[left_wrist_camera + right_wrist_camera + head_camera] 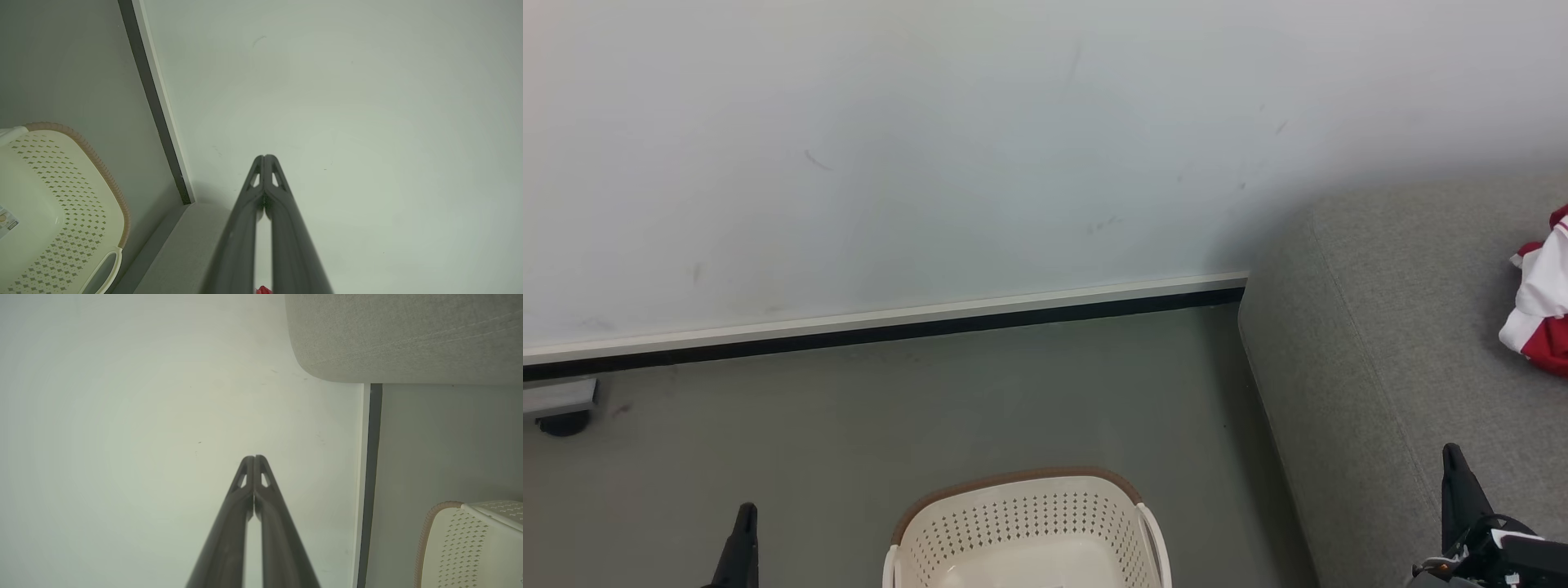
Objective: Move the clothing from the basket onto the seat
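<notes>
A view down onto a grey floor point(931, 408) below a pale, faintly scuffed wall point(931, 122).

The basket point(1025, 523) stands at the bottom centre. It is an oval of cream-white plastic with diamond perforations, a ribbed brown rim band and white side handles. The part of its smooth inner floor that shows is bare apart from a small label point(6, 220); its near part is cut off by the frame.

The clothing point(1543, 302) lies crumpled on the seat point(1380, 343) at the far right, partly out of frame. It is soft red fabric with white panels. The seat is a large sofa in grey woven cloth, with rounded corners and a stitched seam.

The left gripper point(745, 523) rises at the lower left, beside the basket. The right gripper point(1454, 469) rises at the lower right, in front of the seat. In both wrist views the two long dark fingers are pressed together at the tips, with nothing between them there.

A tiny red speck point(263, 290) shows low between the left fingers, too small to identify.

The main risk is probably calling the job finished too soon, since a garment could lie in the unseen near part of the basket. If the speck is snagged fabric, it could be dragged along when the arm moves. A pass over the seat with hard fingers could also catch the limp garment and pull it towards the rounded edge.
</notes>
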Available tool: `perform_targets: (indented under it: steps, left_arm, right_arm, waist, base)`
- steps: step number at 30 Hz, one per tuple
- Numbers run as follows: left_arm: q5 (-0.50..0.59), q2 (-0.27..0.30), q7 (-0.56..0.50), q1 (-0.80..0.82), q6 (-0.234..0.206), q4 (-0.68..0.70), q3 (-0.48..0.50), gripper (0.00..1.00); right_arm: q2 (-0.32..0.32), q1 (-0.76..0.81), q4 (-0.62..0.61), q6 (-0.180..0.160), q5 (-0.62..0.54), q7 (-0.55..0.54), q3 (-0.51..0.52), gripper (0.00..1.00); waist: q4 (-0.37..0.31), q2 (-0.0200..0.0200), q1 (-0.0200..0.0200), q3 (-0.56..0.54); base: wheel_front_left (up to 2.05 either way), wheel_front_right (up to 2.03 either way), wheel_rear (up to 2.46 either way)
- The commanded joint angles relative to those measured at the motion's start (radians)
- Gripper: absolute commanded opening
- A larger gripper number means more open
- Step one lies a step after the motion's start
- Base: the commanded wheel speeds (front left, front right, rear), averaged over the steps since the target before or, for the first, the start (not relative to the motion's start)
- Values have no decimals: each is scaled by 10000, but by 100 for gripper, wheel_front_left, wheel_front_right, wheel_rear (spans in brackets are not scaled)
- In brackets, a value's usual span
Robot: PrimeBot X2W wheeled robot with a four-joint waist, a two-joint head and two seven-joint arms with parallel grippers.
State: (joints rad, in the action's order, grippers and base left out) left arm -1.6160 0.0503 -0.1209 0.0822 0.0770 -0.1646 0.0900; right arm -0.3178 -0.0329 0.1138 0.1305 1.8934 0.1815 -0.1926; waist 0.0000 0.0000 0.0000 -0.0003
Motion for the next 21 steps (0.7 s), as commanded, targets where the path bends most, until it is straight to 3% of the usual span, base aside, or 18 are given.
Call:
perform_targets:
  steps: [1, 21]
  left_arm:
    - [-19, -13, -16, 31, 24, 7, 40, 0]
    - [-19, -13, -16, 30, 22, 8, 39, 0]
  right_arm:
    - [-68, -103, -33, 4, 102, 11, -31, 0]
    - [-90, -105, -41, 4, 126, 28, -54, 0]
  waist:
    - [0, 0, 0, 0]
    - [0, 0, 0, 0]
  base:
    - [0, 0, 0]
    - [0, 0, 0]
